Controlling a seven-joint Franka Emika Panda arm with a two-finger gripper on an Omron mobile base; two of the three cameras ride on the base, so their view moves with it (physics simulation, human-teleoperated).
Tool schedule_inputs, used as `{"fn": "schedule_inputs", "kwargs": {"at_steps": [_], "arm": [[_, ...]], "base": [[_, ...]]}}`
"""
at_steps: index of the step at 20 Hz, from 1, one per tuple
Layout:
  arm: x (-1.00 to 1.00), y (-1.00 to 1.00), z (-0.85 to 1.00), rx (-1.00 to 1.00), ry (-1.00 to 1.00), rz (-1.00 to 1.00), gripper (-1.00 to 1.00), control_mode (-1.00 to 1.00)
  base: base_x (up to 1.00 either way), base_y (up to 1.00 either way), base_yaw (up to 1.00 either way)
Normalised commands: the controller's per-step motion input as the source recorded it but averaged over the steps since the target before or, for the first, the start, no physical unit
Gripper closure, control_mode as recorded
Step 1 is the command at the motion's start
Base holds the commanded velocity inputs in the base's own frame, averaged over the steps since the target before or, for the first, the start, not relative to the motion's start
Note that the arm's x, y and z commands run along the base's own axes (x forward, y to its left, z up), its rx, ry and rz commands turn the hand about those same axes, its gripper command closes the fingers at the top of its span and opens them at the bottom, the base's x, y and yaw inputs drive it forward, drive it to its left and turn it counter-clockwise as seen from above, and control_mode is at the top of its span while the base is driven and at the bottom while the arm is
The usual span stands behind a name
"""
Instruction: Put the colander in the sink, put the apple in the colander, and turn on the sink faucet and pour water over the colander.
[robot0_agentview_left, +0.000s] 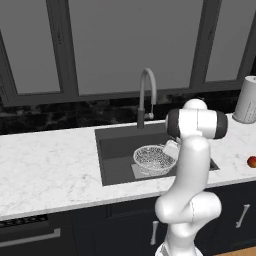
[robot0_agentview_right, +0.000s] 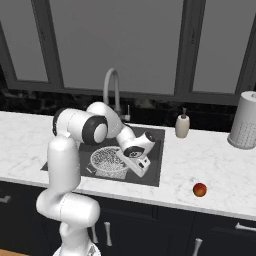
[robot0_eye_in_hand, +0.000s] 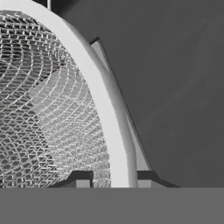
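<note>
The colander (robot0_agentview_left: 154, 159) sits down inside the sink (robot0_agentview_left: 117, 150), toward the side of the basin away from the sink faucet (robot0_agentview_left: 146, 95), so stage one looks all but complete. The hand (robot0_eye_in_hand: 109, 180) is low in the basin at the colander's rim; in the hand view its two tips straddle that white rim, one inside the mesh and one outside. Whether they are pinching it or have just let go, I cannot tell from here, as the gap on each side of the rim looks small and the tips are barely in view. From the right base view the hand (robot0_agentview_right: 141, 161) is tucked against the colander's edge on the side nearer the soap bottle (robot0_agentview_right: 182, 125).

The apple (robot0_agentview_right: 200, 189) waits on the tabletop (robot0_agentview_right: 210, 165), well apart from the sink, out near the front edge past the basin's soap-bottle side. The colander's bowl holds no fruit, so that step is not yet done.

No blue stream falls from the faucet's spout, so the water is off. My read: one step of three is finishing. The hand must clear the colander, the apple must be fetched and dropped in, and then the tap turned on.
</note>
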Motion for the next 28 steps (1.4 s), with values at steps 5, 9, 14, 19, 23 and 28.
{"fn": "schedule_inputs", "kwargs": {"at_steps": [5, 9, 14, 19, 23, 28], "arm": [[0.32, 0.07, -0.34, 0.0, 0.0, 0.0, 1.0, -1.0], [0.01, 0.21, -0.03, 0.0, 0.0, 0.0, -1.0, -1.0], [-0.15, 0.3, 0.2, 0.0, 0.0, 0.0, -1.0, -1.0], [-0.22, 0.15, 0.42, 0.0, 0.0, 0.0, -1.0, -1.0], [-0.39, -0.17, 0.84, 0.0, 0.0, 0.0, -1.0, -1.0], [-0.62, -0.35, 0.96, -0.01, -0.02, -0.07, -1.0, -1.0]], "base": [[0.0, 0.0, 0.0], [0.0, 0.0, 0.0], [0.0, 0.0, 0.0], [0.0, 0.0, 0.0], [0.0, 0.0, 0.0], [0.0, 0.0, 0.0]]}}
